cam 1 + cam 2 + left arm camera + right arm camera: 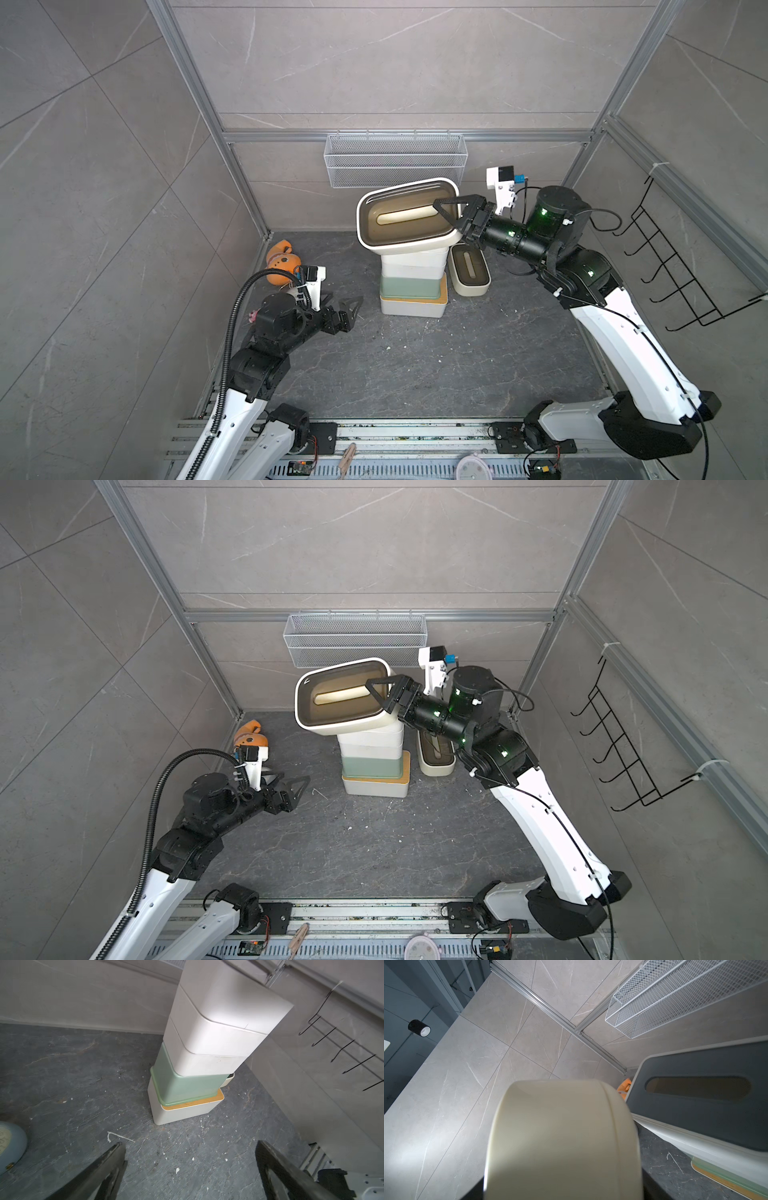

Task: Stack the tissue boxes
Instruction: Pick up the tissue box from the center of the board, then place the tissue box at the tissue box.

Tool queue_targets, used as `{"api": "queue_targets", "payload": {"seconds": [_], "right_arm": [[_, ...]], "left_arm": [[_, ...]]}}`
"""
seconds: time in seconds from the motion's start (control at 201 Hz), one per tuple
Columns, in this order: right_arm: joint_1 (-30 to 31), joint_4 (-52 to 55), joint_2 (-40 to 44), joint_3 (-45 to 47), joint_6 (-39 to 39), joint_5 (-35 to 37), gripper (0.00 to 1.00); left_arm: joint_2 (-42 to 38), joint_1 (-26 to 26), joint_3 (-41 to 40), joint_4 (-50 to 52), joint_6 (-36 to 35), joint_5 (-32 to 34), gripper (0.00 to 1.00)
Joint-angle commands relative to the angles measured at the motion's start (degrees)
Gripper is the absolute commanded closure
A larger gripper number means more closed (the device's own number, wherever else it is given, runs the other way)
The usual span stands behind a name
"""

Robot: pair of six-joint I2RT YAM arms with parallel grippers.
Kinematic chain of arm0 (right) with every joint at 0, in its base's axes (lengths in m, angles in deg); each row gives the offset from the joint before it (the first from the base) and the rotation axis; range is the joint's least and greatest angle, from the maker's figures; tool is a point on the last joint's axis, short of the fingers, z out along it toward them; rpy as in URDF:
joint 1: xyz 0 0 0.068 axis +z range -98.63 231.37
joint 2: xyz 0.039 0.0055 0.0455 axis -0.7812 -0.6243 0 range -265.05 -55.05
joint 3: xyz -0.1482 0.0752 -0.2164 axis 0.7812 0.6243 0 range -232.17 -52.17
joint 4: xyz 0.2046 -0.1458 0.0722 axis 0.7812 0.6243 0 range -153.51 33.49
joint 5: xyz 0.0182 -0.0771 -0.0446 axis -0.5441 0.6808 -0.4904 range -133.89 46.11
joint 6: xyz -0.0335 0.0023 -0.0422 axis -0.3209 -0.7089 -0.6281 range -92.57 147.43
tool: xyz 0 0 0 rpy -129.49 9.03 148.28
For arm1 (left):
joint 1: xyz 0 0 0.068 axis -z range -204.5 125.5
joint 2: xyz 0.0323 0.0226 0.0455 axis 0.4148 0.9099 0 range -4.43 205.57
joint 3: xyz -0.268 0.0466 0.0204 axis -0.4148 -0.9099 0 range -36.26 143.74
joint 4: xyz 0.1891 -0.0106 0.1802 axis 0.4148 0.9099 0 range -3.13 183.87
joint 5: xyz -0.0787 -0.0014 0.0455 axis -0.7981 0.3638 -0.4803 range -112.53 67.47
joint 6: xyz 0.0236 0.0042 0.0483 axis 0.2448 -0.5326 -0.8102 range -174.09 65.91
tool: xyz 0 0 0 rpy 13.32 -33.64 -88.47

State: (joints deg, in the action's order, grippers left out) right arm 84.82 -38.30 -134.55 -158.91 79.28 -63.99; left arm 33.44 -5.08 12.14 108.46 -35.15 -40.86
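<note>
My left fingers (pixel 97 1178) gape empty well above the surface, the stack (pixel 413 266) of tissue boxes stands mid-surface, its tilted top cream box (pixel 399 224) is clamped by my right fingers (pixel 457 200), and one loose cream box (pixel 470 270) just beside the base is not yet stacked.

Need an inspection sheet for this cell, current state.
Surface: dark grey stone-look floor, white specks.
Job's things: stack of tissue boxes, white bamboo-lidded box lowest, pale green box next; cream brown-lidded box tilted over its top; second cream box on floor beside.
Clutter: orange plush toy in far corner.
End effectors: left end effector open, empty; right end effector shut on cream brown-lidded box.
Cables: black corrugated conduit on left arm; black cable along right arm.
Surroundings: white wire mesh basket, back wall; black wire hook rack, side wall.
</note>
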Motion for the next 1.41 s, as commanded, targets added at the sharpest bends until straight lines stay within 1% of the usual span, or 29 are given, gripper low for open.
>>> {"api": "queue_targets", "payload": {"seconds": [0.0,0.075,0.13,0.179,0.244,0.379,0.474,0.528,0.628,0.688,0.773,0.793,0.917,1.107,1.401], "right_arm": [[-1.0,0.9,-2.7,-6.9,-0.7,1.1,0.32],[-2.6,1.6,-5.3,-10.2,0.7,0.8,0.32],[-4.2,1.5,-7.0,-11.7,2.3,-0.7,0.32],[-5.3,1.6,-8.4,-12.8,3.5,-1.4,0.32],[-6.6,1.3,-9.6,-13.6,4.7,-2.1,0.32],[-9.2,2.8,-12.0,-15.8,5.5,-3.2,0.32],[-11.0,3.0,-12.7,-15.5,6.2,-4.2,0.32],[-11.9,2.6,-13.2,-15.0,7.0,-4.9,0.32],[-12.7,1.8,-14.1,-14.8,8.1,-5.9,0.32],[-12.7,1.8,-14.9,-15.1,8.5,-5.9,0.32],[-13.0,1.4,-16.0,-14.9,9.0,-6.4,0.32],[-13.0,1.0,-16.1,-14.7,10.7,-6.6,0.32],[-13.0,-0.1,-16.9,-13.6,12.6,-7.6,0.32],[-13.1,-1.5,-15.0,-9.7,13.5,-6.7,0.32],[-14.1,-2.5,-13.1,-5.1,16.1,-7.3,0.31]], "left_arm": [[-2.2,-2.3,-1.3,-4.3,1.7,-7.4,0.00],[-3.5,-4.6,-3.1,-5.7,2.5,-10.2,0.00],[-4.9,-6.4,-4.9,-9.7,4.3,-12.9,0.00],[-6.0,-7.1,-6.3,-13.2,5.4,-13.6,0.00],[-7.3,-7.1,-7.7,-15.7,5.4,-11.7,0.00],[-9.0,-7.2,-9.7,-16.7,2.1,-9.4,0.00],[-12.7,-7.5,-12.4,-18.6,3.0,-8.7,0.00],[-15.4,-7.5,-14.0,-19.5,3.1,-7.0,0.00],[-18.5,-7.5,-15.0,-17.2,1.3,-3.8,0.00],[-18.7,-7.5,-14.9,-15.6,1.1,-2.8,0.00],[-18.2,-7.4,-14.7,-15.6,0.6,-4.8,0.00],[-18.0,-7.5,-14.7,-15.7,0.8,-5.0,0.00],[-17.6,-7.5,-14.8,-15.8,1.3,-6.2,0.00],[-17.6,-7.5,-14.9,-15.8,1.1,-6.2,0.00],[-17.1,-7.5,-15.0,-16.0,1.4,-7.0,0.00]]}}
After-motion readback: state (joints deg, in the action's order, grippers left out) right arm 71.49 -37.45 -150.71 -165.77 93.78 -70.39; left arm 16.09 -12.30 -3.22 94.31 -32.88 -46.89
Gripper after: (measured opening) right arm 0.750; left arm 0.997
